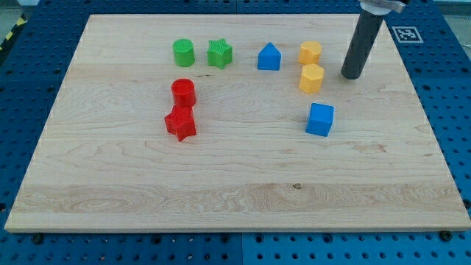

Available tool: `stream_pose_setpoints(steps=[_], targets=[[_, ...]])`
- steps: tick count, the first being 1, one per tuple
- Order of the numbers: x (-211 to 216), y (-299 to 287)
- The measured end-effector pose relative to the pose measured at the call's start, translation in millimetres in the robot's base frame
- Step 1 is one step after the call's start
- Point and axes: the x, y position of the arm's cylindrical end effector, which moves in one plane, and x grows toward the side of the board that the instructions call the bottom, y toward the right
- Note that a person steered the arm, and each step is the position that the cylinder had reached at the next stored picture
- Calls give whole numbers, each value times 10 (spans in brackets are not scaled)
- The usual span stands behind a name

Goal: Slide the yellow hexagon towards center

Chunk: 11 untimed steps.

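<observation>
The yellow hexagon [310, 52] sits near the view's top, right of centre. A second yellow block [312, 78], roughly heart-shaped, lies just above it, almost touching. My tip [352, 76] rests on the board to the right of the two yellow blocks, level with the lower one and a short gap from it. It touches no block. The dark rod rises from the tip up and to the right, out of the view's top.
A blue house-shaped block [269, 57] lies left of the hexagon. A blue cube [320, 119] lies below the yellow blocks. A green cylinder [183, 53] and a green star [219, 54] are at top left. A red cylinder [182, 93] and a red star [180, 124] are at centre left. The wooden board [235, 199] lies on a blue pegboard.
</observation>
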Motion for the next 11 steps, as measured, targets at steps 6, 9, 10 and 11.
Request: stream_pose_setpoints(steps=[6,9,10,11], targets=[[14,-503],[228,-480],[247,-644],[308,-918]])
